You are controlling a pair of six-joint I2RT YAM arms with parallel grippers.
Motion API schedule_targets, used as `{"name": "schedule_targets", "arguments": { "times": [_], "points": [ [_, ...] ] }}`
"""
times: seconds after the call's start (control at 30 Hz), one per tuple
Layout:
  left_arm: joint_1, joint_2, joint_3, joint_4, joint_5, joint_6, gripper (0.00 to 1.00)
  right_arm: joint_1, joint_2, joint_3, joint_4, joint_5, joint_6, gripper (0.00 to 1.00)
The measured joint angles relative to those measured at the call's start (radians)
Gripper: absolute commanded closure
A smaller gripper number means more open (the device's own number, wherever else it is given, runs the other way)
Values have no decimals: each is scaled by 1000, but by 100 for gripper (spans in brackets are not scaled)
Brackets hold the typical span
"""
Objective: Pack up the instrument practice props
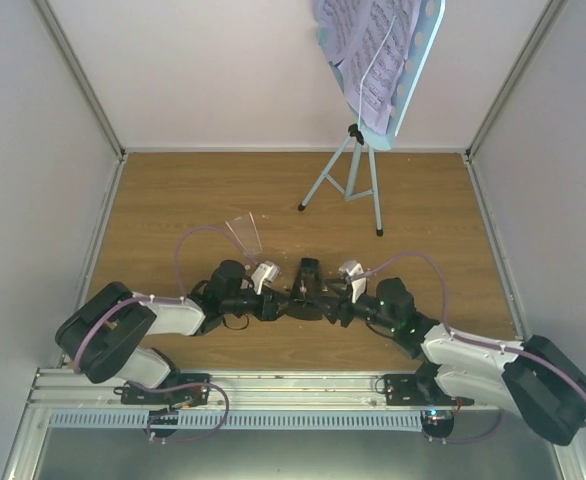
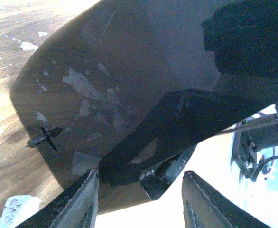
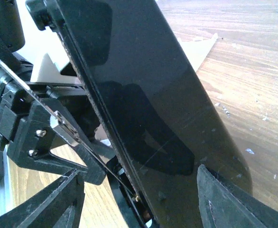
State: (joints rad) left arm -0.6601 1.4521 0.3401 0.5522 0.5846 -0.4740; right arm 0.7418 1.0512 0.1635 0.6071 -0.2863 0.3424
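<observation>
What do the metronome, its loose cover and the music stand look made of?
The metronome looks glossy black plastic: it mirrors shapes. The cover, clear plastic seemingly: tabletop shows through. The music stand, matte light blue; painted metal or plastic, undecidable.

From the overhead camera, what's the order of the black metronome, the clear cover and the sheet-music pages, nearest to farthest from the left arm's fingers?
1. Black metronome: right at the left fingers, mid-table.
2. Clear cover: a little farther up the table, slightly left.
3. Sheet-music pages: far back right, up on the music stand.
</observation>
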Motion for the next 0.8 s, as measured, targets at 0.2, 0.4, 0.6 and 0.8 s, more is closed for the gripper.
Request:
{"name": "schedule_targets", "arguments": {
  "times": [0.2,0.4,0.6,0.8],
  "points": [
    [-9,-123,-2,-83,-76,-7,19,5,-90,-8,-78,18,16,11],
    [-10,-347,64,-327,-243,3,1,4,-259,-6,-174,66,-5,0],
    [29,-429,343,-647,-375,21,1,-60,-367,25,-206,44,-56,0],
    [101,-285,694,-830,-253,116,1,-118,-309,87,-150,-103,-174,0]
  ]
}}
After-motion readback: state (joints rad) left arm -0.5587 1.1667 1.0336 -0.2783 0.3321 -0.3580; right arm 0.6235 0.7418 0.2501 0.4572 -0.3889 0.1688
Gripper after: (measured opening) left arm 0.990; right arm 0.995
